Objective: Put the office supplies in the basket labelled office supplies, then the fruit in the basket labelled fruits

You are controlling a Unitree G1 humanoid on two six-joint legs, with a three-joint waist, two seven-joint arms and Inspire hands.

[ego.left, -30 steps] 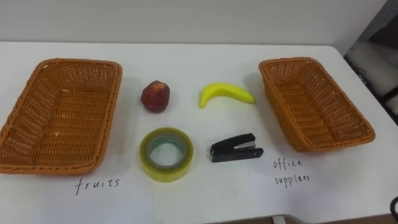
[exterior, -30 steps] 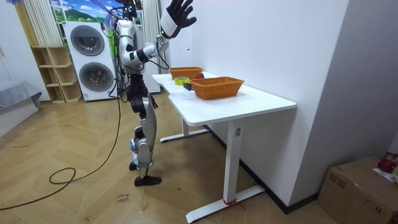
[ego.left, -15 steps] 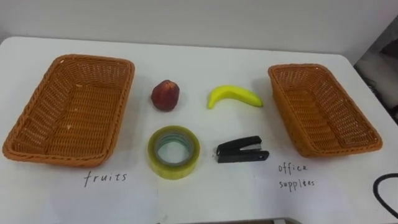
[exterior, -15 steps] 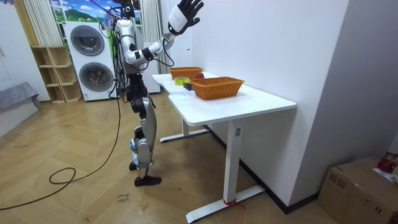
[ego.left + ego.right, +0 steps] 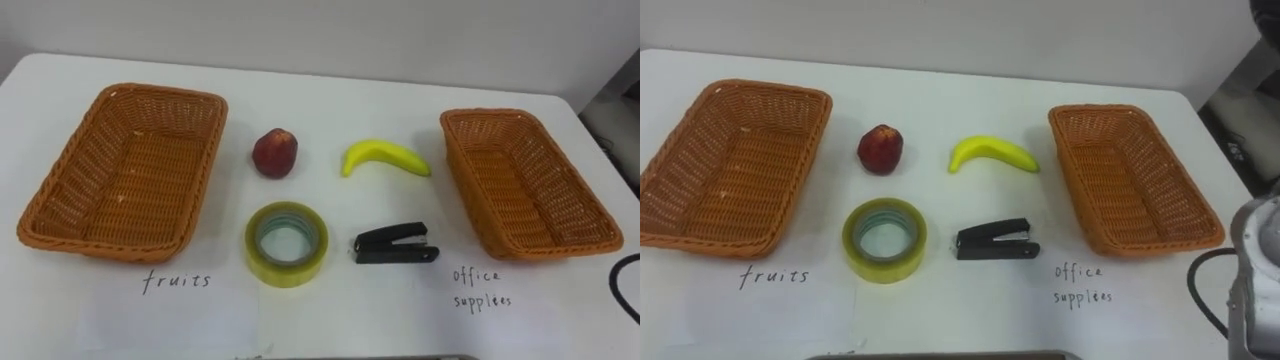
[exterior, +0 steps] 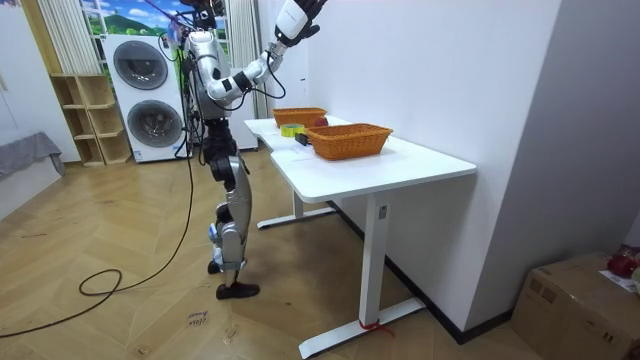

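Observation:
On the white table (image 5: 330,320) a red apple (image 5: 274,153) and a yellow banana (image 5: 385,157) lie side by side in the middle. In front of them lie a roll of yellowish tape (image 5: 286,242) and a black stapler (image 5: 394,244). An empty wicker basket (image 5: 125,165) stands at the left above the handwritten word "fruits". A second empty wicker basket (image 5: 525,180) stands at the right above "office supplies". In the room view I stand at the table's end with my right hand (image 6: 303,8) raised to about head height, far from all the objects.
Part of my right arm (image 5: 1255,265) shows at the lower right edge of the right eye view. The table stands against a white wall. Behind me are stacked washing machines (image 6: 145,95) and a wooden shelf (image 6: 85,120); a cardboard box (image 6: 575,305) sits on the floor.
My right arm has risen further, so the hand now reaches the room view's top edge. The eye view has shifted slightly with the camera. Nothing on the table has moved.

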